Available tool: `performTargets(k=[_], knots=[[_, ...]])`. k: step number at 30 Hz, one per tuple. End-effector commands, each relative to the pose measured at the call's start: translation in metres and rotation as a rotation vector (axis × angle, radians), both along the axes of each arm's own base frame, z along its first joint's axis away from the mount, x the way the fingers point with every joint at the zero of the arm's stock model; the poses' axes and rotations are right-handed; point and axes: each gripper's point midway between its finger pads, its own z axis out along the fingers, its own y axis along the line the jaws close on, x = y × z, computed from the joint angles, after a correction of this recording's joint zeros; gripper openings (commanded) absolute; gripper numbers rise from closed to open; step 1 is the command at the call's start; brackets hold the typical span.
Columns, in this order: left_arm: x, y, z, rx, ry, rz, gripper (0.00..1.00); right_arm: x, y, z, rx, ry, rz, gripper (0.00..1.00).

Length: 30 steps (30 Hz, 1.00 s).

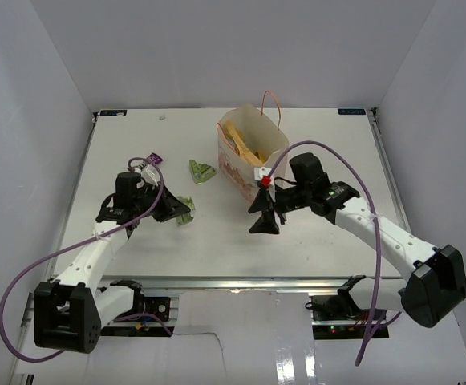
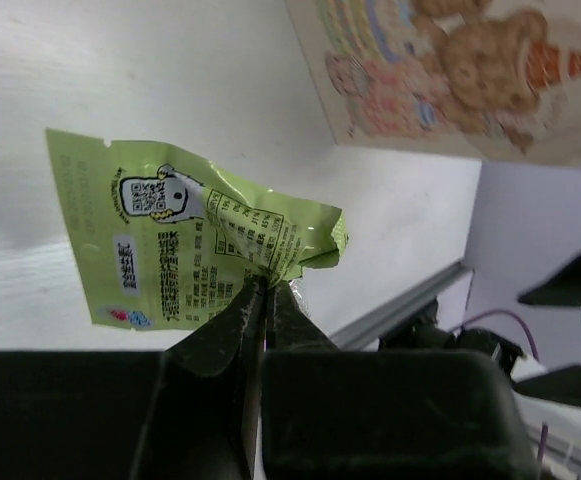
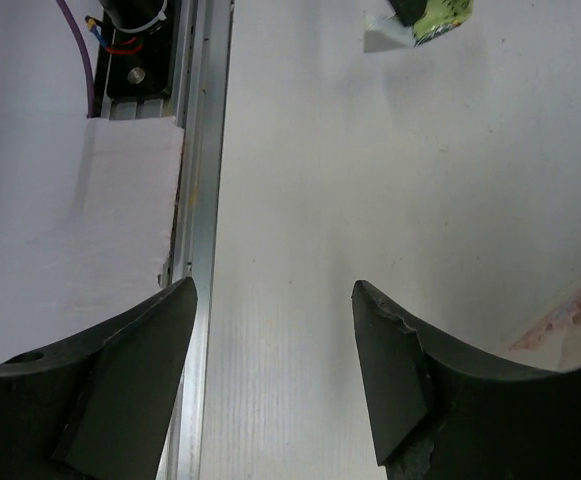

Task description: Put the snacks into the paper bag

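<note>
The cream paper bag (image 1: pixel 249 154) stands upright at the back middle with the yellow crisp packet (image 1: pixel 243 142) inside it. Its printed side shows in the left wrist view (image 2: pixel 450 80). My left gripper (image 1: pixel 176 212) is shut on a corner of a green candy wrapper (image 2: pixel 170 245), which also shows in the top view (image 1: pixel 186 216), low over the table left of the bag. A second green wrapper (image 1: pixel 201 171) lies between it and the bag. A purple wrapper (image 1: pixel 154 160) lies by the left arm. My right gripper (image 1: pixel 265 217) is open and empty in front of the bag, over bare table (image 3: pixel 275 300).
The table's metal front rail (image 3: pixel 202 150) runs just beside my right gripper. White walls close the table on three sides. The bag's orange-red string handle (image 1: pixel 274 108) stands above its rim. The held green wrapper shows at the top of the right wrist view (image 3: pixel 438 20).
</note>
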Motion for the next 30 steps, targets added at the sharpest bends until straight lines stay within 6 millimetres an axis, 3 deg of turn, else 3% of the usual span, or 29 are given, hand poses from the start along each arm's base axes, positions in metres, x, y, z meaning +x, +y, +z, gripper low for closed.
performTargets(k=[1,5,8,9,11,13,18,23,28,30], knots=[[-0.023,-0.033,0.037,-0.134,-0.126,-0.16,0.0,0.02,0.036,0.027,0.05,-0.021,-0.066,0.69],[-0.043,-0.04,0.045,-0.194,-0.14,-0.192,0.0,0.022,0.069,0.031,0.039,-0.025,-0.094,0.68],[-0.051,-0.043,0.048,-0.256,-0.12,-0.159,0.0,0.031,0.091,0.019,-0.008,-0.018,-0.258,0.66],[-0.054,-0.043,0.044,-0.27,-0.101,-0.147,0.0,0.023,0.101,0.013,-0.022,-0.014,-0.263,0.67],[-0.054,-0.043,0.05,-0.304,-0.118,-0.126,0.0,0.03,0.109,0.011,-0.029,-0.035,-0.339,0.7],[-0.053,-0.044,0.051,-0.347,-0.095,-0.087,0.0,0.02,0.122,0.005,-0.042,-0.002,-0.327,0.72],[-0.05,-0.044,0.06,-0.44,-0.053,-0.013,0.0,0.024,0.152,0.013,-0.02,-0.02,-0.373,0.77],[-0.043,-0.043,0.072,-0.498,-0.05,0.049,0.0,0.042,0.166,0.007,-0.035,-0.02,-0.468,0.77],[-0.039,-0.042,0.077,-0.567,-0.01,0.108,0.0,0.054,0.179,0.028,0.027,-0.02,-0.515,0.74],[-0.039,-0.041,0.079,-0.591,-0.012,0.121,0.0,0.055,0.183,0.024,0.02,-0.017,-0.515,0.71]])
